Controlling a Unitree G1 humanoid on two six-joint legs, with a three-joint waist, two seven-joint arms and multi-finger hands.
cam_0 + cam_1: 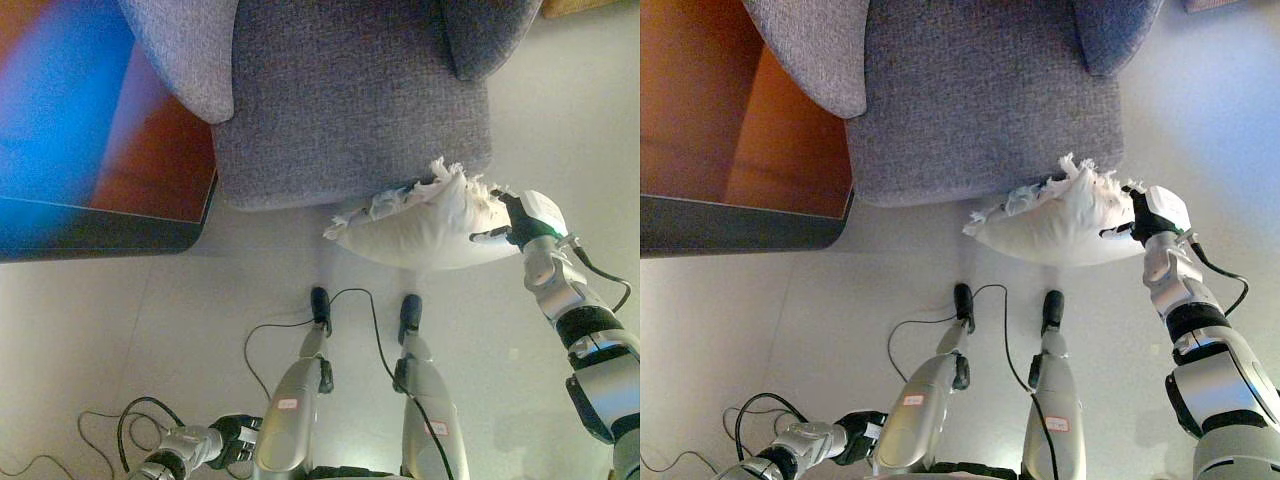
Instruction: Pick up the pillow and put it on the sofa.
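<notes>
The right hand (525,222) is at the white pillow's right end, with fingers spread open. The pillow stands on the floor (150,320), and its top edge touches the front of the grey sofa (350,100). The left hand (858,434) hangs low by the floor, fingers spread and holding nothing.

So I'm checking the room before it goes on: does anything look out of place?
Only the pillow: it leans against the sofa's front edge on the floor, with the open right hand at one end. The left hand hangs low.
</notes>
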